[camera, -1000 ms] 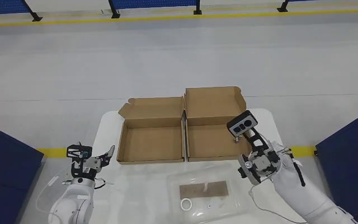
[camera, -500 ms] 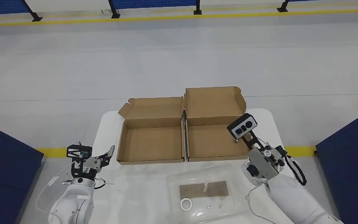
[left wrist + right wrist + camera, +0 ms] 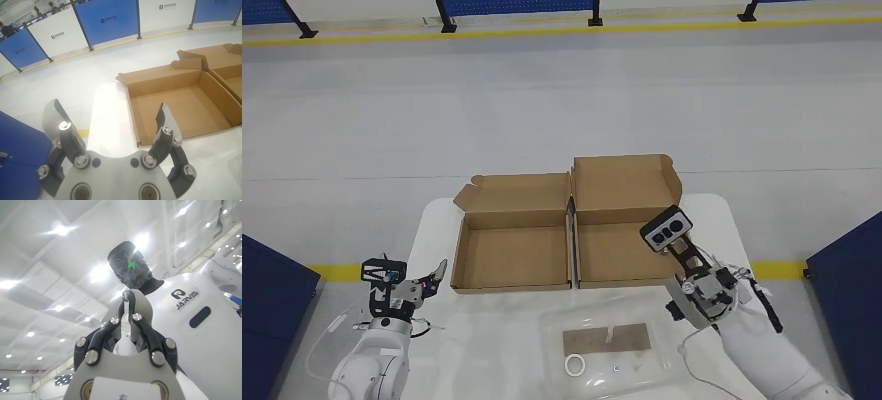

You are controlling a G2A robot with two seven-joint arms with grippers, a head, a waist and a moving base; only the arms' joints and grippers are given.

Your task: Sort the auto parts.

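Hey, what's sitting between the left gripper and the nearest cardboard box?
Nothing: only bare white table lies between the left gripper and the left box, as the left wrist view shows.

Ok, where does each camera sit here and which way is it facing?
Top view: overhead, looking down on the table, two open cardboard boxes, a clear tray; both arms show.
Left wrist view: on that wrist, by the table's edge, facing the boxes; open left pincer in front.
Right wrist view: on that wrist, tilted up at ceiling lights; right pincer shut on a small metal part.
Shared: top and left wrist views both show the boxes.
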